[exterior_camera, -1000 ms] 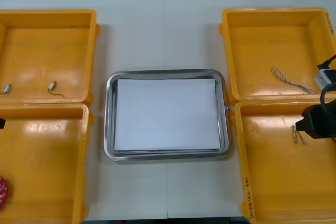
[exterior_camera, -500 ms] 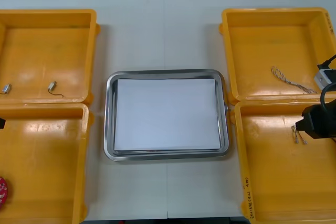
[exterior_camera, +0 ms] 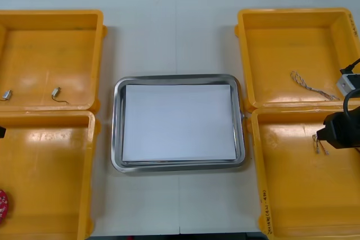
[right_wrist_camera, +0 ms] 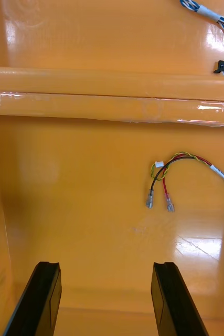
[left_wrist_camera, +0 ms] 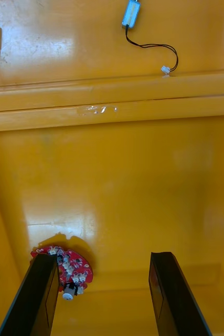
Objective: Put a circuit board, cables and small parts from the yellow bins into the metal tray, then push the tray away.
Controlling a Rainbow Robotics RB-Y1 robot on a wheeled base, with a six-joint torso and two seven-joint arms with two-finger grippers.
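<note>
Right gripper (right_wrist_camera: 105,268): fingers spread wide with nothing between them, hovering over the floor of the near right bin (exterior_camera: 304,206). The red and yellow cable (right_wrist_camera: 181,156) lies ahead of them but isn't lined up with the gap. It's out in front of one finger and trails off past that finger's outer side. Its long axis runs crosswise to the reach, with the two metal ends hanging back toward the fingers.

Left gripper (left_wrist_camera: 102,260) is wide open too, over the near left bin (exterior_camera: 45,184). The circuit board (left_wrist_camera: 64,265) sits right at the inner edge of one fingertip, though I can't tell if it's touching. My guess is the left arm has the shorter move, just a small sideways shift to centre the board. The metal tray (exterior_camera: 115,127) between the bins has nothing in it yet.
</note>
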